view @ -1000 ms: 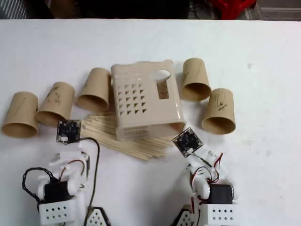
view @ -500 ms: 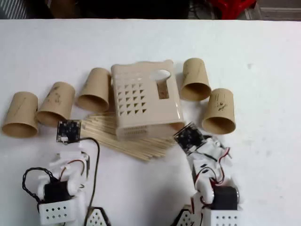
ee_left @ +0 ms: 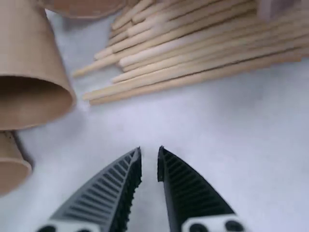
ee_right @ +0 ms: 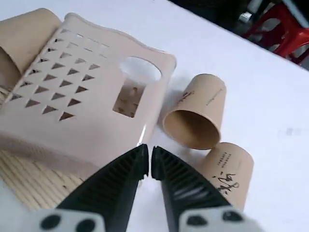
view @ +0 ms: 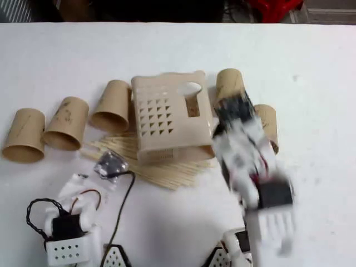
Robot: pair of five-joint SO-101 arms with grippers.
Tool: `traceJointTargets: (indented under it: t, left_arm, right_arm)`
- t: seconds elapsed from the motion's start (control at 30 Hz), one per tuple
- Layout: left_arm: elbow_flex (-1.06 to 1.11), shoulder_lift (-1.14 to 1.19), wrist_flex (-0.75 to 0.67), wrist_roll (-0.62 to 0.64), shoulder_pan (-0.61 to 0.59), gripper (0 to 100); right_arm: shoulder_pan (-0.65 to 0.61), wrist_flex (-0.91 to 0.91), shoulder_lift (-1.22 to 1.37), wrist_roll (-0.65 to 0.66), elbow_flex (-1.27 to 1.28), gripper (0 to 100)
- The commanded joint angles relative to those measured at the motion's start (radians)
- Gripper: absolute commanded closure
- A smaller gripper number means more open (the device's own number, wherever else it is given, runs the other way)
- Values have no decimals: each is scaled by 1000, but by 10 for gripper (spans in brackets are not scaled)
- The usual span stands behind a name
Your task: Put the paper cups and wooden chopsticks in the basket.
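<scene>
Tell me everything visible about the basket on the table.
The basket is beige and looks like plastic, with rounded corners. It lies tipped over, not upright, one broad wall facing up. That wall has rows of small triangular holes, an oval handle hole and a rectangular opening. Its near edge rests on the pile of chopsticks. A paper cup lies right beside it.

Beige plastic basket (view: 172,114) is tipped over, perforated side up, sitting on a fanned-out pile of wooden chopsticks (view: 161,173). Three brown paper cups (view: 67,123) lie on their sides to its left, and two more (view: 229,83) to its right.
</scene>
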Motion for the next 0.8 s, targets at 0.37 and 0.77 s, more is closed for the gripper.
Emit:
traceJointTargets:
  t: [0.37, 0.77]
  left_arm:
    - [0, 8, 6, -55, -101, 920]
    - [0, 12, -91, 61, -246, 920]
  right_arm:
    - [-116, 360, 1179, -44, -1154, 809]
    - [-94, 392, 1486, -52, -1404, 856]
